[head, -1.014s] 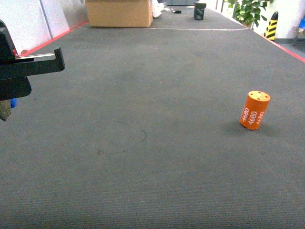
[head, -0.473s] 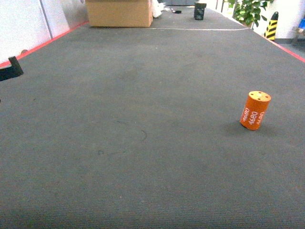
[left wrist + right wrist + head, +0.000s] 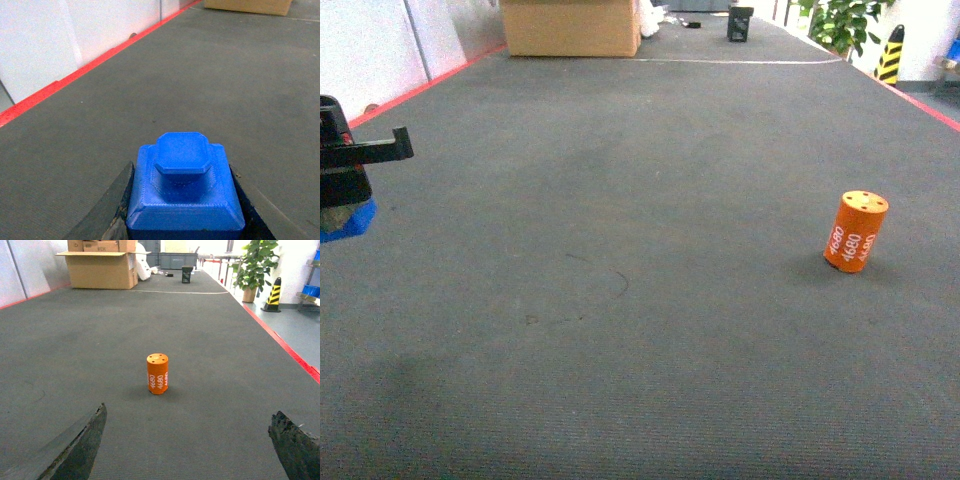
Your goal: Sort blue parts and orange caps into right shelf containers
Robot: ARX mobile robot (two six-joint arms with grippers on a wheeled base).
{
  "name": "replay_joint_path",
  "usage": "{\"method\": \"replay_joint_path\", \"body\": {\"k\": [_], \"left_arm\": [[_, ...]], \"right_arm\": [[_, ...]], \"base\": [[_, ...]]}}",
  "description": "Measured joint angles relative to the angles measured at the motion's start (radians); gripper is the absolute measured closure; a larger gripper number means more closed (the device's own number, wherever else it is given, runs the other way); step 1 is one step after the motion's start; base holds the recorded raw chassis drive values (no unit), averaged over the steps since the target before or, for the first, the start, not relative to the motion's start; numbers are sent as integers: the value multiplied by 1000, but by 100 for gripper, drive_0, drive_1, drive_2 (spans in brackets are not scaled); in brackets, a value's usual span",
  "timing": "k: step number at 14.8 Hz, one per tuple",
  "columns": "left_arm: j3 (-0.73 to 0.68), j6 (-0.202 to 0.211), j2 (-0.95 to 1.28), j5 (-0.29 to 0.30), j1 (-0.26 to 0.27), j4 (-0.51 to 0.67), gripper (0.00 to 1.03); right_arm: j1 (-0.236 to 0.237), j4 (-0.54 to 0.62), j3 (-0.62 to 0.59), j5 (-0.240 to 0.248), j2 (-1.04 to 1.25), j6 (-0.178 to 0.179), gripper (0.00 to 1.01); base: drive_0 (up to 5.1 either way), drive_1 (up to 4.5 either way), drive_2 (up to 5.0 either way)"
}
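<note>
You are looking down a long grey floor (image 3: 640,300) with a red line along each side. Blue crates show on a shelf at the far right, so you can see where the parts must go.

Far away at the back sits a big cardboard box (image 3: 570,27). A green plant (image 3: 252,265) and a yellow and black post (image 3: 273,294) stand off to the right.

Your left claw (image 3: 182,235) is pinching a blue part (image 3: 184,192). The two dark fingers (image 3: 107,210) press on its sides and it sits snug between them, lifted off the floor. In the head view it peeks out at the far left edge.

Your right claw (image 3: 187,440) is spread wide and holds nothing. The orange cap (image 3: 157,373) with "4680" on its side stands upright on the floor, straight ahead of that claw and well apart from it.

So I think the step in hand is carrying the blue part away to its crate. Next, you likely need to turn toward the shelf on the right, find the crate, and hold the part over it before you let go. Then go for the orange cap: move the right claw forward and down around it, and squeeze gently so it does not tip.
</note>
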Motion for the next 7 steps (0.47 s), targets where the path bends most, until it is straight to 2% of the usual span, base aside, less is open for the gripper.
{"method": "replay_joint_path", "body": {"k": [7], "left_arm": [[0,5,23,37,-21,18,62]], "right_arm": [[0,0,0,0,0,0,3]], "base": [[0,0,0]]}}
